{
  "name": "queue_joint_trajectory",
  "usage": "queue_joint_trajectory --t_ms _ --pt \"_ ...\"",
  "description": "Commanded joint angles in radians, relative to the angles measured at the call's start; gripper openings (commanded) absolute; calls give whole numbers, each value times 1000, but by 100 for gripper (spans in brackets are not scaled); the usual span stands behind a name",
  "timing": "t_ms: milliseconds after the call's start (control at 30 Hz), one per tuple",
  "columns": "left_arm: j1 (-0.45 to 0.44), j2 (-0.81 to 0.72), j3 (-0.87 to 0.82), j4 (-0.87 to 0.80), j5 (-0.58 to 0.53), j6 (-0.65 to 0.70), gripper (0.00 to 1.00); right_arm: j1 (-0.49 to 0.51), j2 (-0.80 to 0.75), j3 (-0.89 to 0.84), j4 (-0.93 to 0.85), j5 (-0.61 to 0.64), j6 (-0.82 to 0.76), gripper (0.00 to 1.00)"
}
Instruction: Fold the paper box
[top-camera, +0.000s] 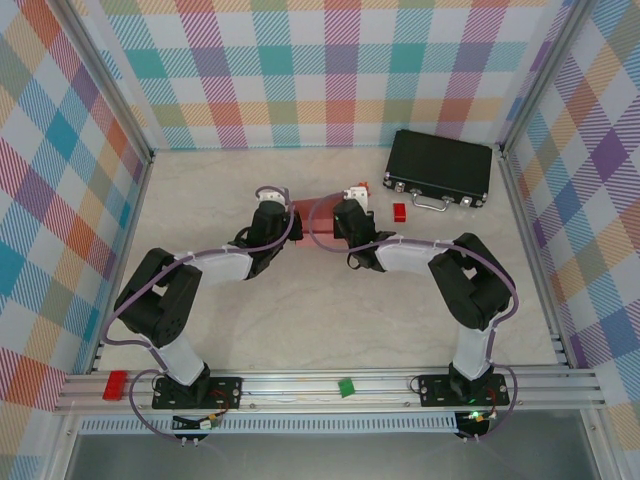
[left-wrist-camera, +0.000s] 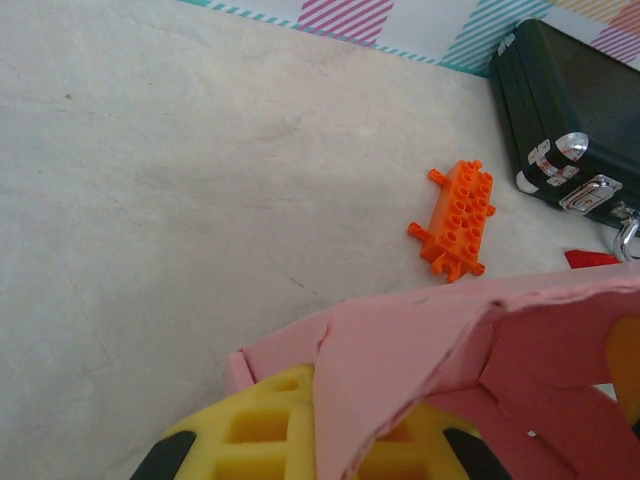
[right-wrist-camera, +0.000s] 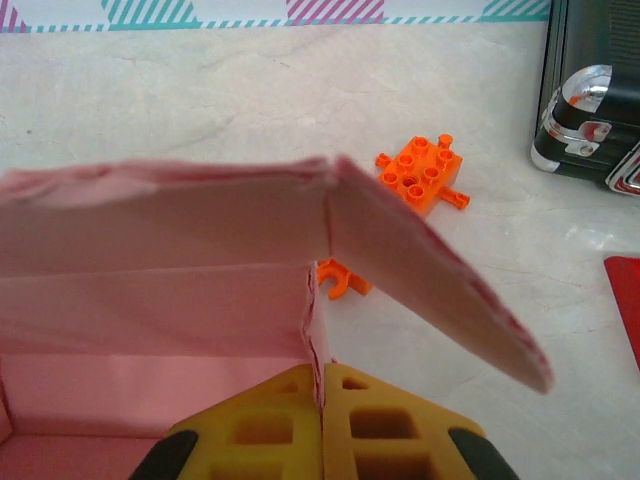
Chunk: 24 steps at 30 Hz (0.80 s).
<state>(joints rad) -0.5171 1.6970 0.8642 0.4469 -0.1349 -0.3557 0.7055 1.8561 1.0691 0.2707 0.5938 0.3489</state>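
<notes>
The paper box (top-camera: 312, 216), a half-formed shell of light-pink card, sits at mid-desk between the two wrists, and both pincers have hold of it. The left pincer (left-wrist-camera: 320, 445) is pressed together on a pink flap that runs up between its yellow fingers (left-wrist-camera: 255, 430). That flap leans to the right, toward the rest of the box. The right pincer (right-wrist-camera: 322, 425) is pinched tight on the thin upright edge where two pink walls meet. One long wall stretches off to its left, and a loose flap slants away to its right, tilted and raised off the surface. Just beyond the box lies the orange toy (right-wrist-camera: 420, 172), apart from the card. A small orange piece (right-wrist-camera: 340, 281) shows right behind the box's corner. The black case (top-camera: 440, 166) lies flat at the far right of the desk (top-camera: 330, 310), its lid shut, metal corners and handle toward the arms. The small red block (top-camera: 400, 212) sits just in front of it. The desk is pale and marble-like, and pastel plaid walls (top-camera: 330, 70) stand on three sides. A metal rail (top-camera: 300, 385) at the near edge carries a green piece (top-camera: 346, 386) and a red piece (top-camera: 115, 385).
</notes>
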Motion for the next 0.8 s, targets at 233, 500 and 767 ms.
queue_joint_trajectory --t_ms 233,500,767 --pt "-21 -31 -30 2 44 -14 5 26 -18 -20 -13 -13 7 7" --pt "-23 -48 -41 14 71 6 5 42 -37 -32 -5 9 -3 8" --pt "-38 -63 -81 69 93 46 4 59 -63 -59 1 42 -9 10"
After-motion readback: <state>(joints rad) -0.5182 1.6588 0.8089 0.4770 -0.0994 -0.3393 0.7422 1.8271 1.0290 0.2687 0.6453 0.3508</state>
